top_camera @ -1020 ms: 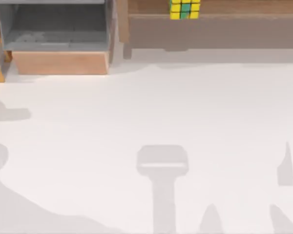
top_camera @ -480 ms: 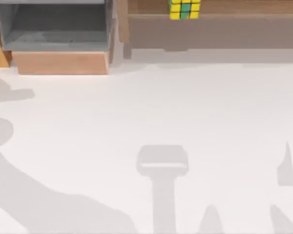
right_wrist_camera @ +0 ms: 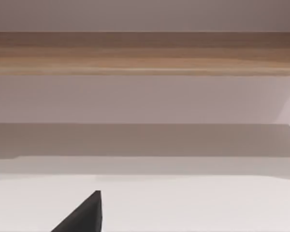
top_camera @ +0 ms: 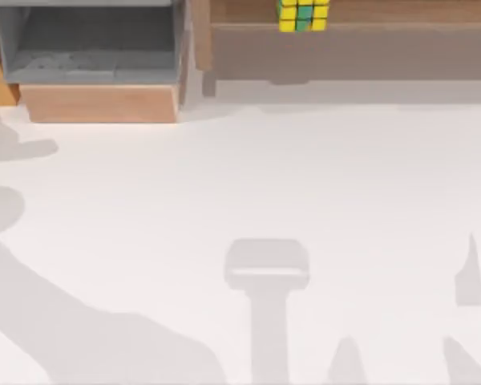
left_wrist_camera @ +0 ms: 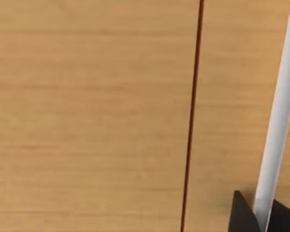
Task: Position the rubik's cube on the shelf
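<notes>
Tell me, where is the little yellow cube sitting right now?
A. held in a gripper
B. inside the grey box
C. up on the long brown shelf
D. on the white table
C: in the top view the rubik's cube rests on the brown top board of the shelf, with no gripper touching it.

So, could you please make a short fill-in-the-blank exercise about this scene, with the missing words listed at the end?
1. The rubik's cube rests on top of the long brown ____.
2. The tiles of the rubik's cube are mostly ____, with a few green ones.
3. In the top view, the grey-interior box stands to the ____ of the shelf.
4. The table surface is ____ in colour.

Missing words: shelf; yellow; left; white
</notes>
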Action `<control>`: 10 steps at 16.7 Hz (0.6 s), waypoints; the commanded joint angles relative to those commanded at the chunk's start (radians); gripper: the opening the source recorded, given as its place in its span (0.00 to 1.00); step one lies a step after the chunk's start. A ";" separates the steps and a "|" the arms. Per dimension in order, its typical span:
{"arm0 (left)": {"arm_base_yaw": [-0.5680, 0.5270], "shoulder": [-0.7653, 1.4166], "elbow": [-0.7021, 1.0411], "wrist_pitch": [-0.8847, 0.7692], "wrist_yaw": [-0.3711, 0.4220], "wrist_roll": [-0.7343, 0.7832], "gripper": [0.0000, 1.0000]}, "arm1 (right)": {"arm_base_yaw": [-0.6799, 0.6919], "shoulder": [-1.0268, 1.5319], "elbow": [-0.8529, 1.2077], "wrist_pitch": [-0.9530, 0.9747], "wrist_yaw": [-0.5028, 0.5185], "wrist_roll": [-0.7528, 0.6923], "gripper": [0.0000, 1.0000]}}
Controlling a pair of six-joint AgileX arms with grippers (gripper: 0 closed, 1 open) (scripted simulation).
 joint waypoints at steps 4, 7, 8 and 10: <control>0.000 0.000 0.000 0.000 0.000 0.000 0.45 | 0.000 0.000 0.000 0.000 0.000 0.000 1.00; 0.000 0.000 0.000 0.000 0.000 0.000 0.68 | 0.000 0.000 0.000 0.000 0.000 0.000 1.00; 0.000 0.000 0.000 0.000 0.000 0.000 0.75 | 0.000 0.000 0.000 0.000 0.000 0.000 1.00; 0.000 0.000 0.000 0.000 0.000 0.000 0.90 | 0.000 0.000 0.000 0.000 0.000 0.000 1.00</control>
